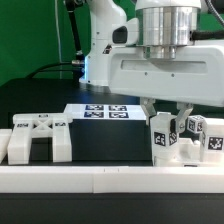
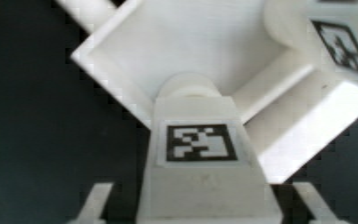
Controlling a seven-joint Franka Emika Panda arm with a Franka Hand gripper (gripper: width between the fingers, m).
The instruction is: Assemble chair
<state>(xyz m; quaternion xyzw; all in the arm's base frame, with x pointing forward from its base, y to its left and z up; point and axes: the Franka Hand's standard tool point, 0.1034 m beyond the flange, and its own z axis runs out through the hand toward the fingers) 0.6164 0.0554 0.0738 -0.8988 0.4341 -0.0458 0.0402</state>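
Note:
My gripper (image 1: 168,116) hangs at the exterior view's right, its fingers reaching down around a tagged white chair leg (image 1: 164,135). In the wrist view that leg (image 2: 199,120), a tapered post with a square tag, fills the space between the fingers (image 2: 101,203), and the gripper (image 2: 201,208) is shut on it. The leg's far end meets a larger angled white chair slab (image 2: 131,50). More tagged chair blocks (image 1: 196,128) stand close beside the leg. A separate white chair frame part (image 1: 35,140) rests at the exterior view's left.
The marker board (image 1: 105,111) lies flat on the black table behind the parts. A long white rail (image 1: 100,178) runs along the table's front edge. A green backdrop (image 1: 30,40) and cables sit at the rear.

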